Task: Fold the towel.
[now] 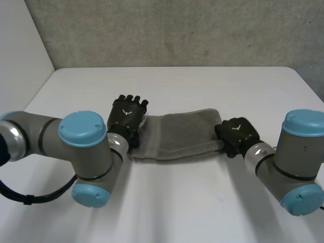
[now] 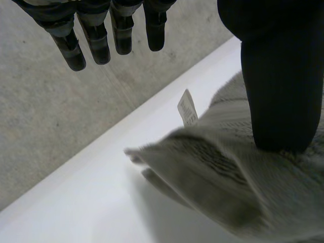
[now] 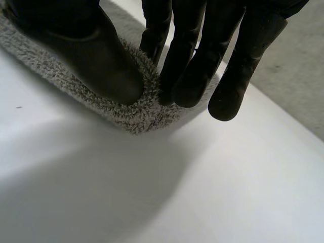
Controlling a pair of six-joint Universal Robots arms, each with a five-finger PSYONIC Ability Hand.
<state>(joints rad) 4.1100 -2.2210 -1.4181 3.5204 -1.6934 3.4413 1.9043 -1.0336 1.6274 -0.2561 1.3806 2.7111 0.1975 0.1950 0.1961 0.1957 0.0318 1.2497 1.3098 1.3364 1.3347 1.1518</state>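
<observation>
A grey towel (image 1: 177, 134) lies on the white table (image 1: 167, 202) as a long folded strip. My left hand (image 1: 129, 114) is at its left end. In the left wrist view that hand (image 2: 96, 40) has straight fingers held off the cloth, while its thumb rests on the towel (image 2: 228, 172) near a white label (image 2: 187, 109). My right hand (image 1: 237, 132) is at the towel's right end. In the right wrist view the right hand (image 3: 192, 66) pinches the towel's (image 3: 136, 114) end edge between thumb and fingers.
A grey concrete wall (image 1: 177, 30) stands behind the table's far edge. Bare tabletop lies in front of the towel and on both sides of it. Both arms reach in from the near corners.
</observation>
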